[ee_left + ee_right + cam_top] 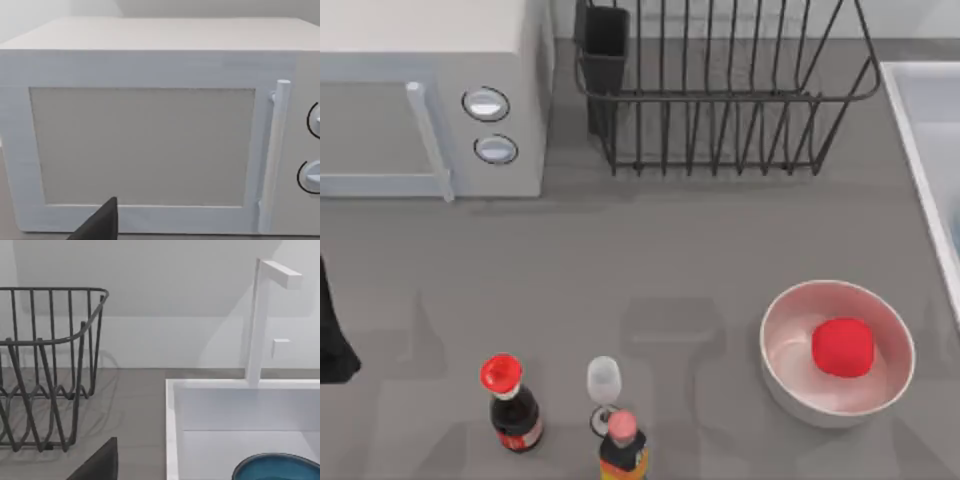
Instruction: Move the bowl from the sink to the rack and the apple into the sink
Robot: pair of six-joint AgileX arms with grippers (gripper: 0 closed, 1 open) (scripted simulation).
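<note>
**Bowl sits in the sink on the right arm's side**

The teal-blue bowl (276,467) lies low in the sink (172,430), part of its dark-edged round showing in the right wrist view, ahead of the right claw (97,462). Whether that claw's fingers are apart or together I cannot tell. The rack (720,95) stands just beside the sink at the back of the surface, to its left, so the right arm looks the nearer one for the bowl. The apple (843,347) rests inside a white bowl (782,375) near the sink's front edge.

The left claw (100,225) faces the microwave (430,100); its fingers cannot be judged either.

Counted: one teal bowl, one apple, one white bowl, one rack, one sink, two bottles (510,400), one small glass (604,380).
</note>
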